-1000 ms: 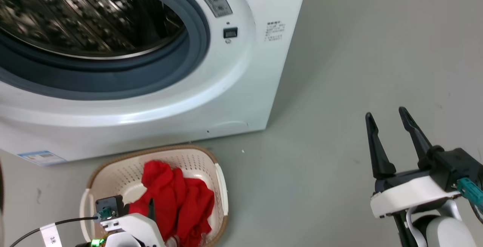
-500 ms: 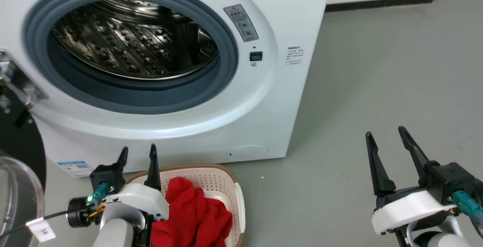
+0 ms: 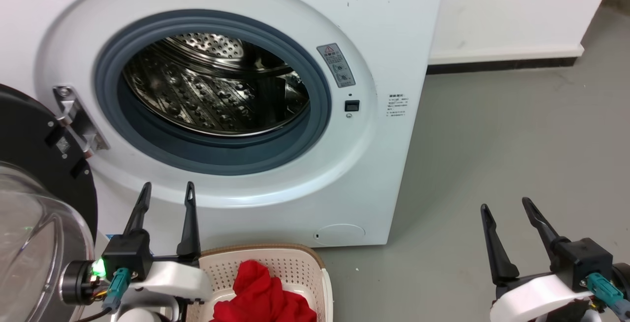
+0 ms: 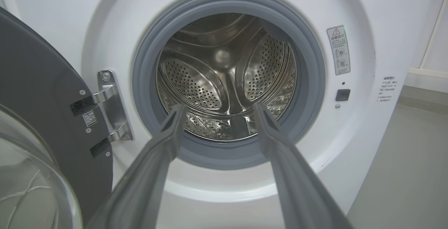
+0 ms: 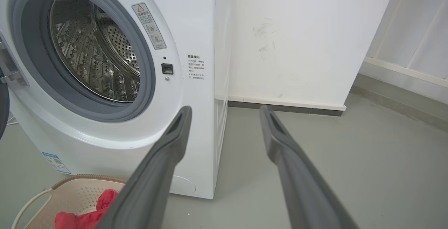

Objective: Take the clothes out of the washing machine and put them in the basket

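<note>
Held left gripper [image 3: 168, 186], fingers wide and empty, at seven o'clock, checking seemingly emptied white front-loading washing machine [image 3: 384, 41] (red fabric clothes [image 3: 261, 297] in cream perforated basket [image 3: 275, 249]).

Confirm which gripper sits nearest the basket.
The left gripper, open, beside the basket; the right gripper, also open, is far off over the grey floor.
</note>
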Controlling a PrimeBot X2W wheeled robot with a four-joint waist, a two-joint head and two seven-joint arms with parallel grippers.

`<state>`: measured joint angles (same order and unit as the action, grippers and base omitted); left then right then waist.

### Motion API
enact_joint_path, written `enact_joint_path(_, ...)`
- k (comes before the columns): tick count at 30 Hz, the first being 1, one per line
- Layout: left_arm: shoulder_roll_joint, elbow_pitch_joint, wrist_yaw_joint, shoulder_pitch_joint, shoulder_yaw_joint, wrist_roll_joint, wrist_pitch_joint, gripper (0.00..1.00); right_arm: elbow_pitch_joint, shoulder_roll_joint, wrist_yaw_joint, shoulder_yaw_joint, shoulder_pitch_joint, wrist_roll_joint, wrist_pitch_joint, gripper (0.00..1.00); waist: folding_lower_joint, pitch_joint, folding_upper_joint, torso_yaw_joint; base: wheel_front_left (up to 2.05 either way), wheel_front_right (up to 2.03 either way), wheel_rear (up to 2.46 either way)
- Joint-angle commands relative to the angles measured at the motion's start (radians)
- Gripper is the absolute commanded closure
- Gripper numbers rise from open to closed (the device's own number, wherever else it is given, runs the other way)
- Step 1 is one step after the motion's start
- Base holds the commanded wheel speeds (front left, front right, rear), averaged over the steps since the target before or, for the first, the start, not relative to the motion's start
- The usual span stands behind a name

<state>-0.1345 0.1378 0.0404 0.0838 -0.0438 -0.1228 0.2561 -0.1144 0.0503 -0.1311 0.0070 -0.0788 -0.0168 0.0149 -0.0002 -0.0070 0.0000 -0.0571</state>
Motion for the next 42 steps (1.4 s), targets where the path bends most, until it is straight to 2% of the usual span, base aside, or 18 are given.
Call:
enact_joint_path(1,-0.009,-0.02,0.008,-0.018,-0.001,0.01,-0.01,0.0,-0.008,0.0,0.001,-0.005,-0.012,0.009,-0.003,0.0,0.0002,-0.013,0.0,0.01,0.0,0.0,0.0)
enact_joint_path(7,-0.026,-0.099,0.038,-0.096,0.006,0.021,-0.072,0.0,-0.029,0.0,0.001,-0.021,-0.046,0.023,-0.01,0.0,0.0002,-0.034,0.0,0.031,0.0,0.0,0.0)
enact_joint_path(15,-0.034,-0.131,0.046,-0.145,0.005,0.008,-0.134,0.0,-0.035,0.0,0.001,-0.018,-0.059,0.016,-0.013,0.0,0.0002,-0.039,0.0,0.035,0.0,0.0,0.0)
enact_joint_path(24,-0.032,-0.119,0.034,-0.128,0.002,-0.022,-0.15,0.0,-0.042,0.0,0.001,-0.016,-0.056,0.013,-0.008,0.0,0.0002,-0.039,0.0,0.03,0.0,0.0,0.0)
enact_joint_path(42,-0.037,-0.12,0.046,-0.129,-0.01,-0.034,-0.162,0.0,-0.033,0.0,0.001,-0.015,-0.062,0.002,-0.007,0.0,0.0002,-0.041,0.0,0.027,0.0,0.0,0.0)
